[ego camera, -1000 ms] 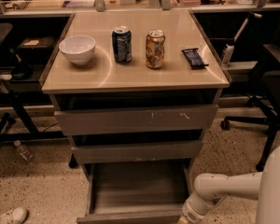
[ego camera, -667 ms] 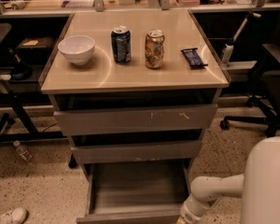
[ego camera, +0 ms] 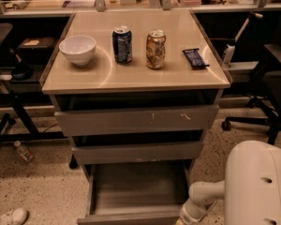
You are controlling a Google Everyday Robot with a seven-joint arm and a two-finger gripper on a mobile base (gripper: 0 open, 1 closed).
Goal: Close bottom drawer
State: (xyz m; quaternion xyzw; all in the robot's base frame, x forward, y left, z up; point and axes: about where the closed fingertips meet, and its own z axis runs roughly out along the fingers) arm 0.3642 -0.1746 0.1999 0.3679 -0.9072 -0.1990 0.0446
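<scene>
Bottom drawer (ego camera: 139, 191): the lowest of the three in the table's body. I see it pulled well out toward the camera, with its bare inside floor in plain sight and its plain front at the lower edge of my view.
Table (ego camera: 131, 81): a beige-topped cabinet in the middle of my view, and my landmark for the lines below.
Tool (ego camera: 183, 218): low at the table's front right corner, just beside the right end of the bottom drawer's front. It is clenched, but I cannot tell whether it touches the drawer.
Arm (ego camera: 203, 196): a white tube running from the tool out to the right of the table, to the robot's white body (ego camera: 257, 186).
Top drawer (ego camera: 136, 120): directly beneath the table's top, with white scratch marks right of the middle of its front and a dark gap above it.
Middle drawer (ego camera: 136, 151): plain front, between the top drawer and the bottom drawer, also with a dark gap above it.
On the table: a white bowl (ego camera: 77, 49) at the left, a blue can (ego camera: 122, 44) and a gold can (ego camera: 155, 49) upright near the middle, and a dark wrapped bar (ego camera: 195, 58) lying at the right. All stand apart from one another.
Left of the table: a plastic bottle (ego camera: 23, 151) lying on the speckled floor, and a white shoe (ego camera: 9, 217) nearer the camera.
Right of the table: a black office chair (ego camera: 271, 78).
</scene>
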